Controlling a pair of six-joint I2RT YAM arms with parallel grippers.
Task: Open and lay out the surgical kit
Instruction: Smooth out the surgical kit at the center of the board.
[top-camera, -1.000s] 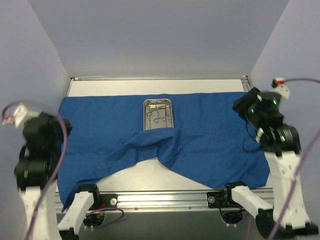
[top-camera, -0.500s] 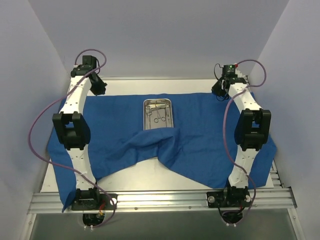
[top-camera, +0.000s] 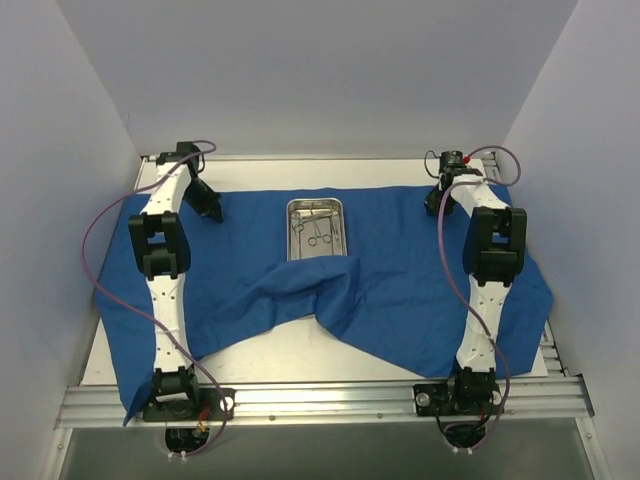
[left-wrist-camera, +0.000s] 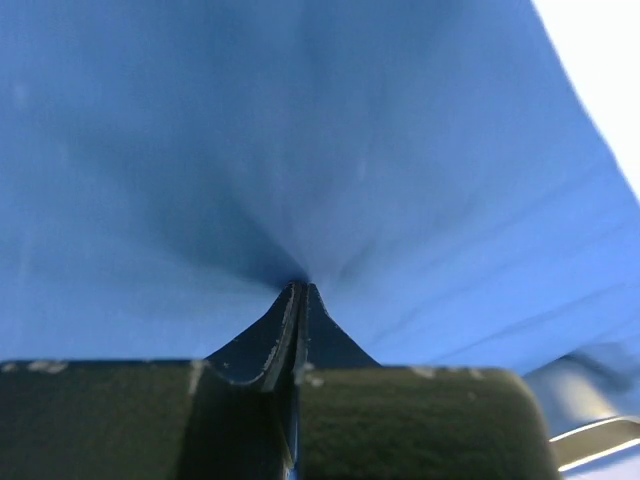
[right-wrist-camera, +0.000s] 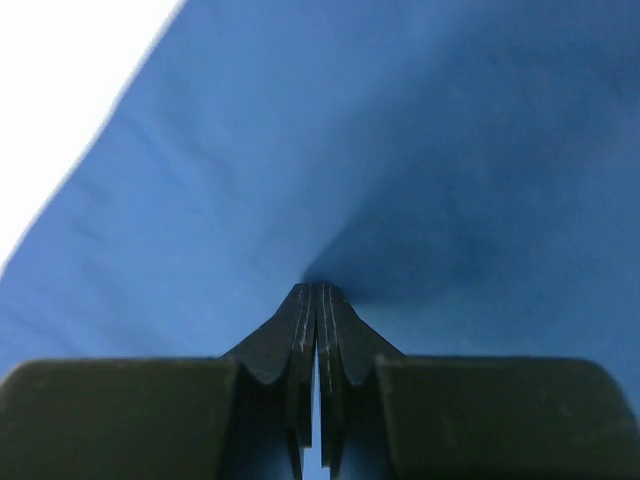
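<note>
On my left, the left end effector is down at the far left corner of the drape. In its wrist view the two fingers are pressed flat together, and the blue cloth puckers into creases that run out from their tips. I read it as clenched on the drape. The left arm reaches out along the left side of the counter, above the cloth.

The drape is spread wide across the counter, with its far edge running nearly straight from one end effector to the other. Its near left corner hangs over the front rail. In the near middle the cloth pulls back in a notch and bare white counter shows there.

The tray sits on the drape at the centre, toward the far side, with its long side pointing away from the arm bases. The instruments lie inside it. I can make out ring handles but cannot count them. A raised fold of cloth lies right against the tray's near end.

On my right, the right end effector is at the far right part of the drape. Its fingers are closed together too, with cloth gathered at their tips, so it is gripping the drape.
</note>
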